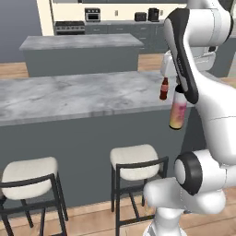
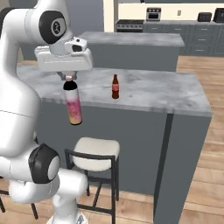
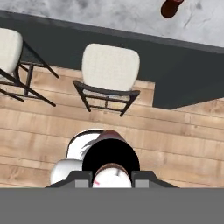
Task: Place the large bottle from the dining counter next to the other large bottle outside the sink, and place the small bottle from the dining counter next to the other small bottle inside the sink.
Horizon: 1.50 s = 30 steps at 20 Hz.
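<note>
While the gripper (image 2: 69, 78) is nearly closed around the pale cap of the large bottle (image 2: 73, 106), this bottle hangs upright in the air in front of the dining counter (image 2: 144, 94), above a pale-cushioned stool (image 2: 95, 153). Farther, the small bottle (image 2: 115, 86) stands upright on the marble top, well apart from the gripper.

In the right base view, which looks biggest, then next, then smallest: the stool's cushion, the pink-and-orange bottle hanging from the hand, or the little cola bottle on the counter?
1. Stool cushion.
2. Pink-orange bottle, held nearer the camera, which flatters it.
3. Cola bottle, clearly smallest.
</note>
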{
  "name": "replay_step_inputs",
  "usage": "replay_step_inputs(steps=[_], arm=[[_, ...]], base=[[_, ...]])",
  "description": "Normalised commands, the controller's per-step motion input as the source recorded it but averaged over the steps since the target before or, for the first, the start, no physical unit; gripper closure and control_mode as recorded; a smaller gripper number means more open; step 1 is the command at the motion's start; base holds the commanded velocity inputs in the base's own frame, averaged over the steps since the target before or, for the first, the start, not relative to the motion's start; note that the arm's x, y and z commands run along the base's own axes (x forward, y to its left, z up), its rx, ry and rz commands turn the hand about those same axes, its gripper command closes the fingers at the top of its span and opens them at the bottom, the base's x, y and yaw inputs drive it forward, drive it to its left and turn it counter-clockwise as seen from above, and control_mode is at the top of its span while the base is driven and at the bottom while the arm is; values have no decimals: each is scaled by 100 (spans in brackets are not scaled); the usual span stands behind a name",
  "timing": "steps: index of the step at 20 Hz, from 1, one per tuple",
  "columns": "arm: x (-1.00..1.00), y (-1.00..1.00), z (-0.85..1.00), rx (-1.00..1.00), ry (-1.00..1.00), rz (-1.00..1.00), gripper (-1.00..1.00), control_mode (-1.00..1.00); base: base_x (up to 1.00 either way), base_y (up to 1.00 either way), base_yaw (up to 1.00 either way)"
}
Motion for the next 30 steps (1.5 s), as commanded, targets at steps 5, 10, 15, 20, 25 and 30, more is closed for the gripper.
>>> replay_step_inputs(steps=[5,10,15,20,25,30], arm=[[0,0,0,0,0,0,100,100],[0,0,0,0,0,0,100,100],[0,0,0,0,0,0,100,100],[0,0,0,0,0,0,100,100],[0,0,0,0,0,0,100,100],[0,0,0,0,0,0,100,100]], base=[[-68,-37,-2],[-7,-84,-7],[9,-99,0],[33,-100,0],[45,-99,0],[82,-95,1]])
